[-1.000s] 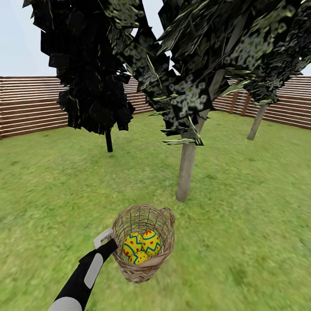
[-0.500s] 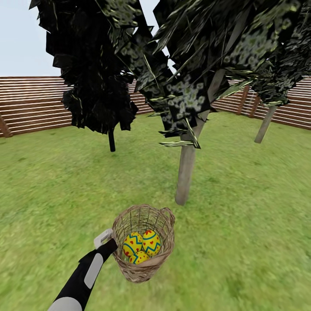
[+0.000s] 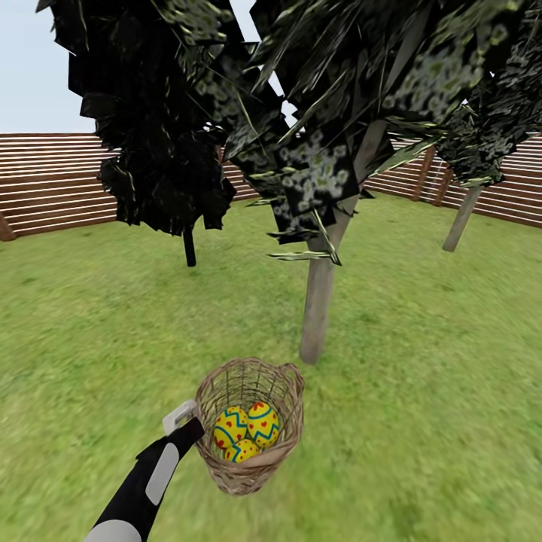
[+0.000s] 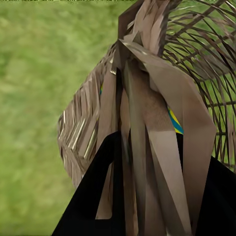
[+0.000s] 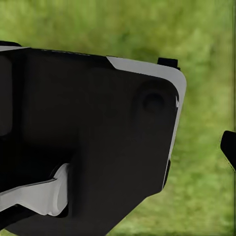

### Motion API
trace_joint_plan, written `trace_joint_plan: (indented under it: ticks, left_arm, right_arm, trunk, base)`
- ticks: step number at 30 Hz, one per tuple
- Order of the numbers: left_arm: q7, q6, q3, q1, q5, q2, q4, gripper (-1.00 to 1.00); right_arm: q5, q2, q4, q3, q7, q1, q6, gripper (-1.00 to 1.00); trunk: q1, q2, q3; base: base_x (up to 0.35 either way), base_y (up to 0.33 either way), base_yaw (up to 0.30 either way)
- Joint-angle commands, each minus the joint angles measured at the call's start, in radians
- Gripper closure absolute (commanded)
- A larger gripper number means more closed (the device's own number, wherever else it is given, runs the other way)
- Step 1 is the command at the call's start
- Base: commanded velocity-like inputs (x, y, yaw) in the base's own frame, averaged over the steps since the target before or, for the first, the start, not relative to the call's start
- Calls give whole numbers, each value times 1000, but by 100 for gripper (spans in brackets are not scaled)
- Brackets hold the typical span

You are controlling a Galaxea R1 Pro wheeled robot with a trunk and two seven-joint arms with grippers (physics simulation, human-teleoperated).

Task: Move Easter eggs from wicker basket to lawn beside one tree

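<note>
The left gripper [image 3: 194, 427] clamps the wicker basket [image 3: 252, 452] rim, three Easter eggs [image 3: 247, 429] inside, just before the tree [image 3: 316, 309]. No writing visible. Right fingers: cannot tell.

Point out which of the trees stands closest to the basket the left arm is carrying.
The tree with the thick pale trunk, just beyond the wicker basket. The thin black-trunked tree and the pale-trunked one by the fence stand farther back.
</note>
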Motion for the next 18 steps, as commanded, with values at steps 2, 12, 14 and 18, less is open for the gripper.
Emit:
trace_joint_plan:
  ticks: [2,12,14,18]
  left_arm:
    - [5,5,3,-1,14,-1,-3,100]
    - [5,5,2,-1,14,-1,-3,100]
    - [4,5,3,-1,14,-1,-3,100]
    - [4,5,3,-1,14,-1,-2,100]
  right_arm:
    - [9,-1,4,-8,1,-1,-7,-100]
    - [9,-1,4,-8,1,-1,-7,-100]
    - [9,-1,4,-8,1,-1,-7,-100]
    - [9,-1,4,-8,1,-1,-7,-100]
  trunk:
    - [1,-2,-2]
    - [1,-2,-2]
    - [1,-2,-2]
    - [1,-2,-2]
  base:
    - [271,-156,0]
    - [288,-162,0]
    - [289,-162,0]
    - [289,-162,0]
